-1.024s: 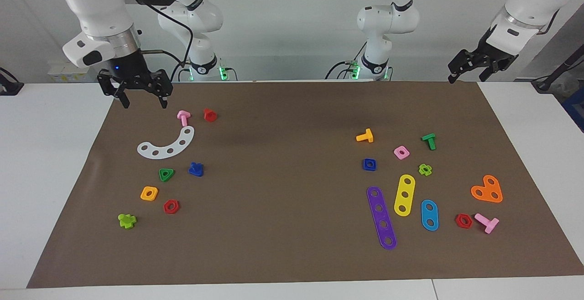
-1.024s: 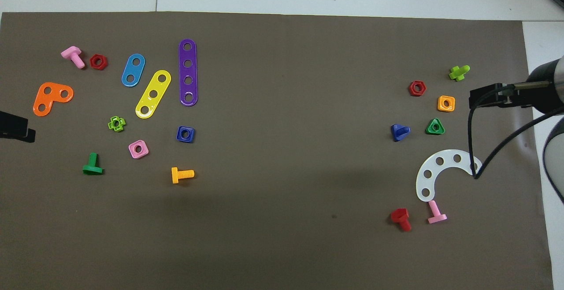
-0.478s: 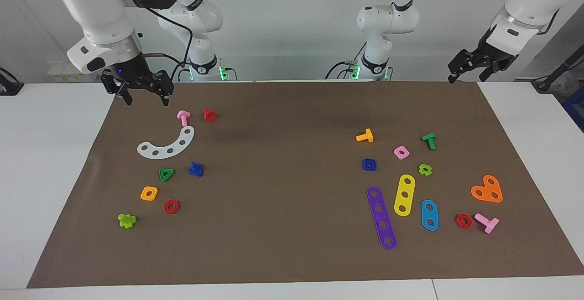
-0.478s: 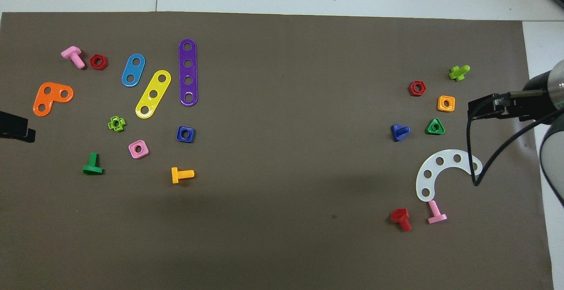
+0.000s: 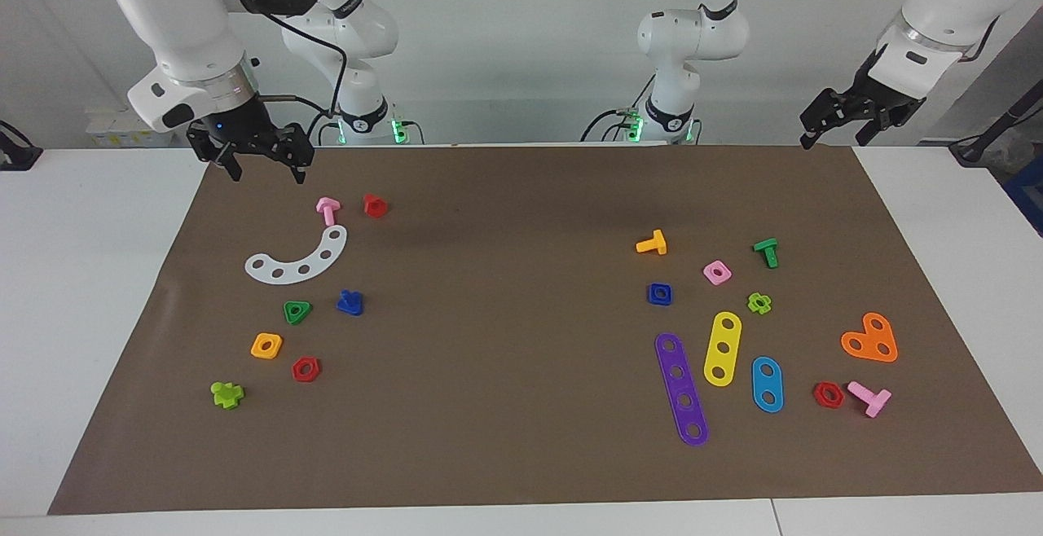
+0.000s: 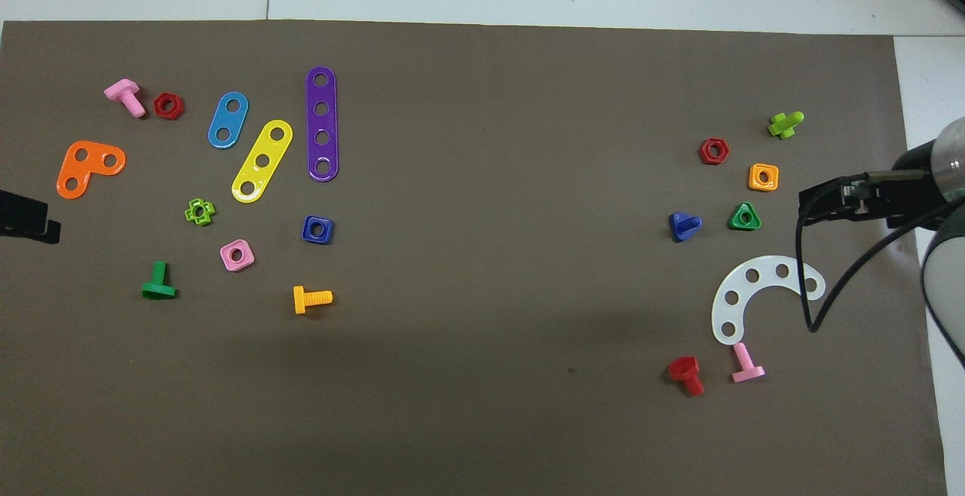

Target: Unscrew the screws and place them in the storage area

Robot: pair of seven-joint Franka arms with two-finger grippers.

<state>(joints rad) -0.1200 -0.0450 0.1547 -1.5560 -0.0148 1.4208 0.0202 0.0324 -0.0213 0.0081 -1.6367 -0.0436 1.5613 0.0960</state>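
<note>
The screw, a dark-blue bolt (image 5: 350, 302) (image 6: 684, 225) with a triangular head, lies loose on the brown paper mat (image 5: 505, 194) (image 6: 490, 330), the storage area, toward the right arm's end. Its blue square nut (image 5: 660, 294) (image 6: 317, 229) lies apart from it, toward the left arm's end. My right gripper (image 5: 268, 175) (image 6: 818, 202) hangs open and empty above the mat's corner close to the robots. My left gripper (image 5: 831, 137) (image 6: 26, 217) waits open and empty, raised over the mat's other corner by the robots.
Around the blue bolt lie a white curved strip (image 5: 297, 257), a green triangular nut (image 5: 297, 311), a pink bolt (image 5: 327, 210) and a red bolt (image 5: 375, 205). Purple (image 5: 681, 389), yellow (image 5: 722, 348) and blue (image 5: 767, 384) strips lie beside the blue nut.
My right gripper has come down and drawn back toward the robots, staying open. The left arm and the parts on the mat have not moved.
</note>
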